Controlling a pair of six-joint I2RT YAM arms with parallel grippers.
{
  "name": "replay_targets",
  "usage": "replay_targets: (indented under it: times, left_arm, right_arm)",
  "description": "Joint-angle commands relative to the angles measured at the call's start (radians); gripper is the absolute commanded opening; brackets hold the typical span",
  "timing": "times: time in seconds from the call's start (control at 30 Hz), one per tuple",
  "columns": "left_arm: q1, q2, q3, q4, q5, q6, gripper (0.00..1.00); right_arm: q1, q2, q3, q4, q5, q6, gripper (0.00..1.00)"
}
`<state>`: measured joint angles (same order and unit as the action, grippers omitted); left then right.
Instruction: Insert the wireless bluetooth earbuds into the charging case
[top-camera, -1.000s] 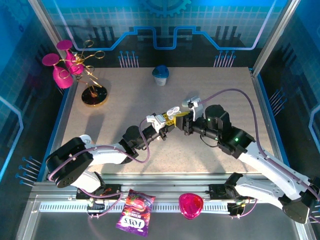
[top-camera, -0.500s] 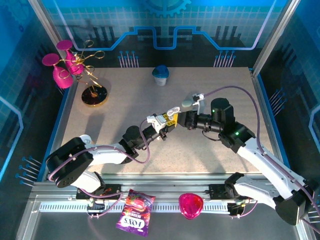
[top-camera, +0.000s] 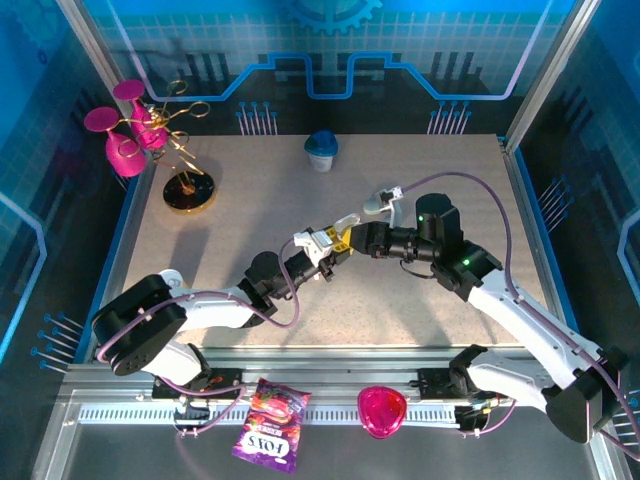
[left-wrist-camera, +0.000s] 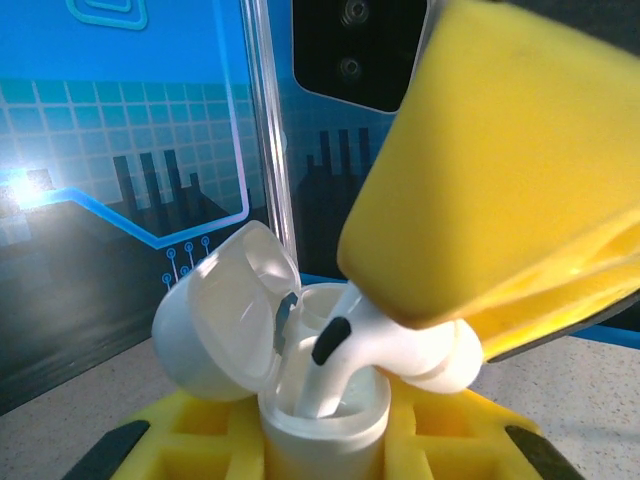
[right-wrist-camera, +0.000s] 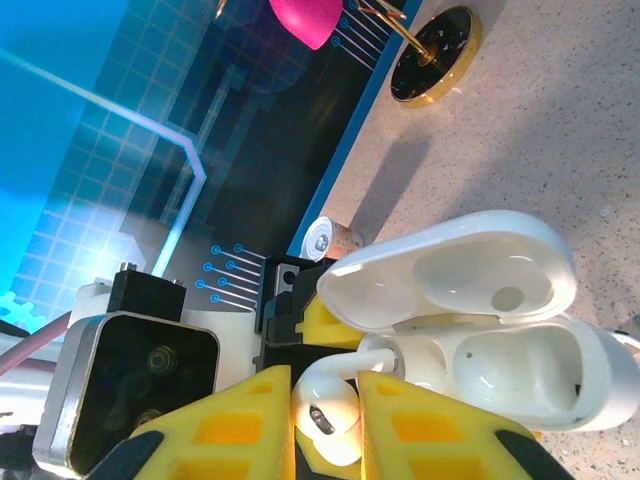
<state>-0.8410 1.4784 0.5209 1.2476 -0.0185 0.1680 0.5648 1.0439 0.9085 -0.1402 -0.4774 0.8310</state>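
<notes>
Found both arms meeting above the middle of the table (top-camera: 250, 200), well away from every edge, the left gripper (top-camera: 335, 243) and the right gripper (top-camera: 362, 240) nose to nose. Found the left gripper's yellow pads clamped tight around the lower body of the charging case (left-wrist-camera: 322, 430), holding it upright and clear of the table. Saw its lid (left-wrist-camera: 215, 335) hinged back and tilted off to one side, inner hollows showing. Found the right gripper narrowed to a slim gap, pinching one white earbud (right-wrist-camera: 325, 418) by its rounded head between two yellow fingers (right-wrist-camera: 225, 435).

From the left wrist view, noted the stem of that earbud angled down into the mouth of the case, tip below the rim, head above the rim and tucked just under the right gripper's yellow pad (left-wrist-camera: 500, 200). From the right wrist view, noted the earbud at the well nearest the fingers, touching the case, with the open case off to the right of the gripper and the lid raised beyond it. Could not tell whether the stem had reached the bottom of its well.

Elsewhere, noted a gold stand (top-camera: 188, 190) bearing pink glasses (top-camera: 125, 150) at the far left corner of the table and a blue-and-white cup (top-camera: 321, 150) at the far edge. Noted also a pink pebble-shaped object (top-camera: 382, 410) and a purple snack packet (top-camera: 268, 428) on the near rail before the arm bases.
</notes>
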Motion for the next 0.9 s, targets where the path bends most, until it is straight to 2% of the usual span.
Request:
replay_targets:
  times: [0.0, 0.1, 0.23, 0.57, 0.77, 0.87]
  left_arm:
    - [-0.009, 0.002, -0.004, 0.061, 0.019, 0.028, 0.15]
    - [-0.009, -0.002, -0.002, 0.061, 0.024, 0.022, 0.15]
    - [-0.009, -0.004, 0.002, 0.06, 0.025, 0.016, 0.15]
    - [-0.009, 0.009, 0.007, 0.066, 0.019, 0.004, 0.15]
    - [-0.009, 0.009, 0.014, 0.067, 0.02, -0.004, 0.15]
    - [-0.009, 0.012, 0.018, 0.063, 0.021, -0.003, 0.15]
  right_arm:
    - [-0.016, 0.005, 0.008, -0.059, 0.021, 0.012, 0.19]
    - [-0.017, 0.008, 0.029, -0.13, 0.061, -0.006, 0.23]
    - [-0.017, 0.007, 0.036, -0.134, 0.06, -0.001, 0.29]
    - [-0.017, -0.044, 0.045, -0.148, 0.103, -0.051, 0.55]
    - [0.01, -0.038, 0.071, -0.232, 0.162, -0.107, 0.58]
    - [0.022, -0.032, 0.075, -0.231, 0.162, -0.112, 0.52]
